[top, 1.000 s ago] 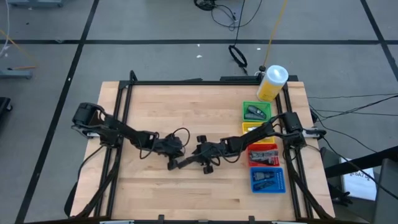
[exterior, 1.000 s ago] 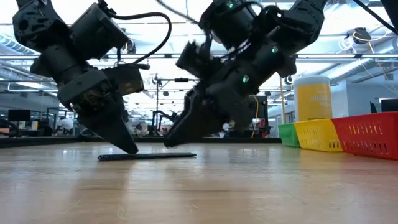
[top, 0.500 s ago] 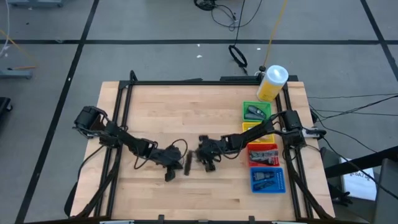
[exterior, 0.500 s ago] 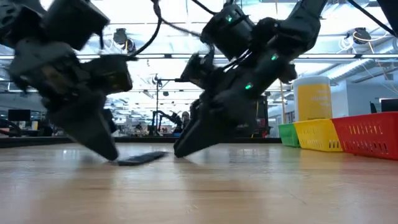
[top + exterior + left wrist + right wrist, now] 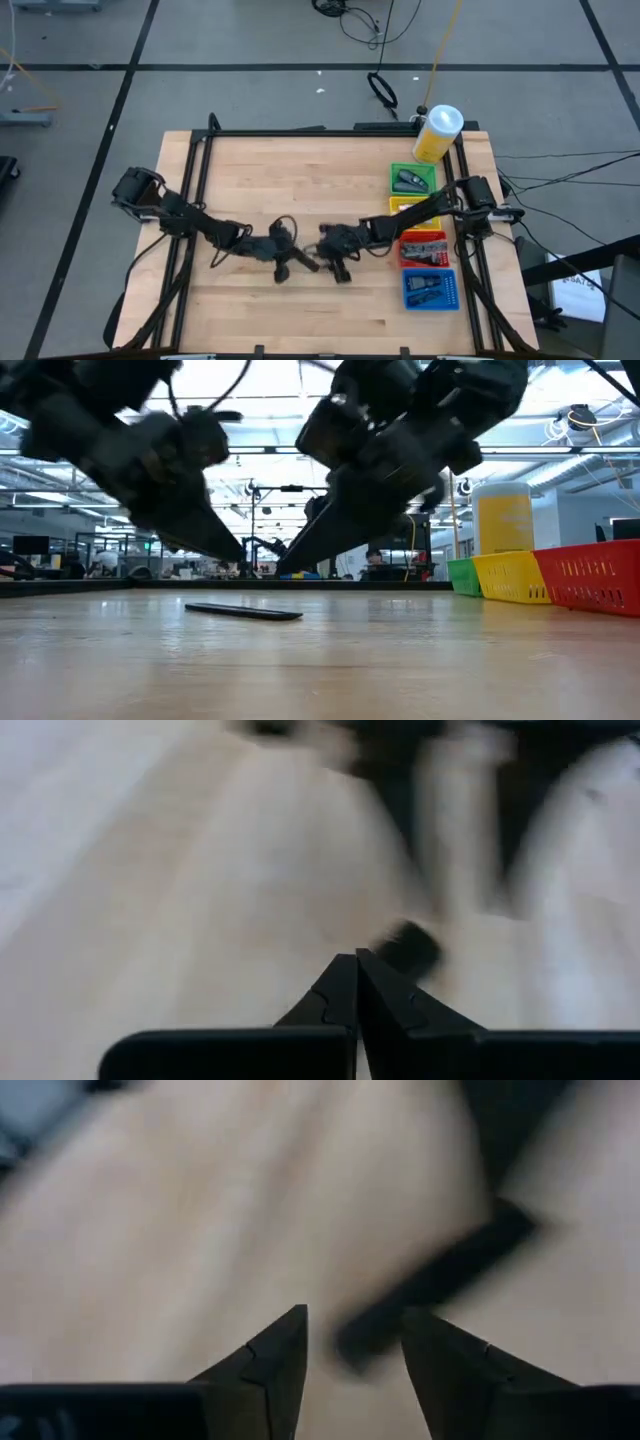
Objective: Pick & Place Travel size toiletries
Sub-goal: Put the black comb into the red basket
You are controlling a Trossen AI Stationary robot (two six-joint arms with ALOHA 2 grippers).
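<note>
One dark oblong toiletry piece lies flat on the table's middle, plain in the low view. My left gripper hangs just left of it, shut, its tip raised off the wood. My right gripper hangs just right of it, open, also raised. The right wrist view shows the piece ahead of the open fingers. More toiletries lie in the green tray, red tray and blue tray.
Green, yellow, red and blue trays stand in a row along the table's right side, with a big yellow white-capped bottle at the far right corner. Bare wood lies left of, near and far of the two grippers.
The dark piece has turned about on the table, from lying across, to lengthwise, to slanted now. My left gripper swept toward the near edge at the piece's left end, then came back toward the piece. Both grippers, down at the wood before, have risen off it.
</note>
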